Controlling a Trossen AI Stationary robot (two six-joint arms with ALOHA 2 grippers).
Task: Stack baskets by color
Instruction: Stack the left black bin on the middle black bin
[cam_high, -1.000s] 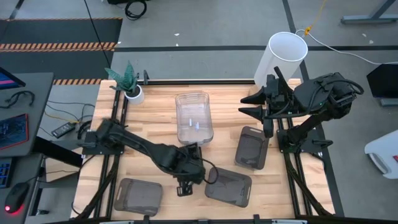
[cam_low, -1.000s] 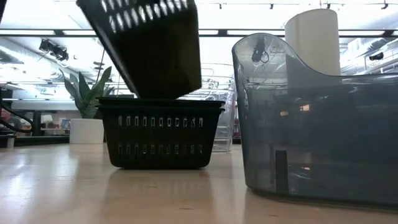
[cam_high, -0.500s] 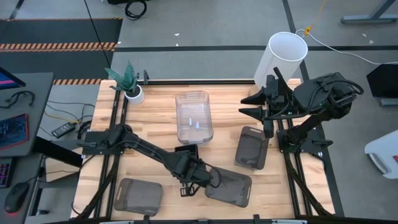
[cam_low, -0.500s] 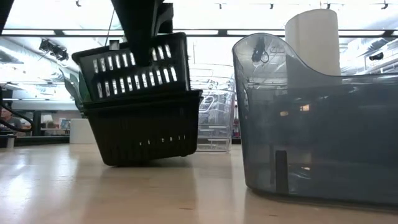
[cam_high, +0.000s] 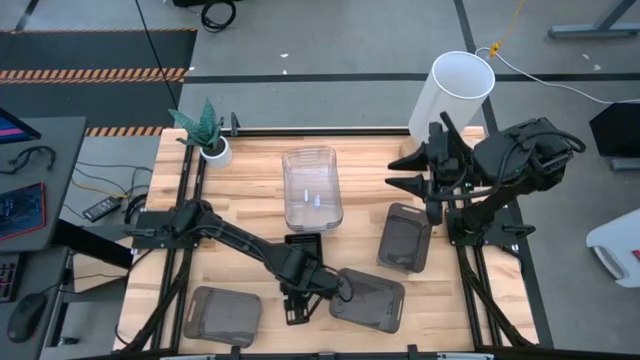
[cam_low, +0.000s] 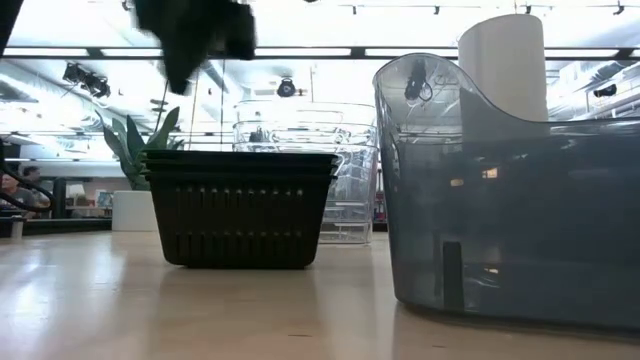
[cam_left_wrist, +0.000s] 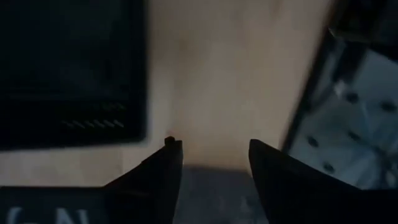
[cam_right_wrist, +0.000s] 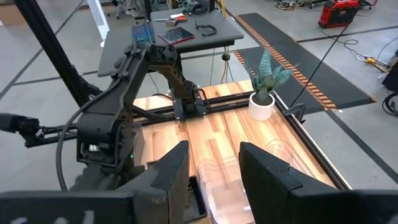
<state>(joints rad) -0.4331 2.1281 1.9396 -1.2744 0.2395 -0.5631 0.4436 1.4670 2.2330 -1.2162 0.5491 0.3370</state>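
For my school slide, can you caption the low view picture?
Black slatted baskets sit nested on the wooden table, beside a big grey basket.

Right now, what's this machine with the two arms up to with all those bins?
It is sorting baskets into stacks by color. The left gripper hangs open just above the black slatted baskets, which sit nested in a level stack near the table's front middle. The clear baskets are stacked at the center. Three dark grey baskets lie apart: one at the front left, one front center, one to the right. The right gripper waits open at the back right, beside a tall white cylinder.
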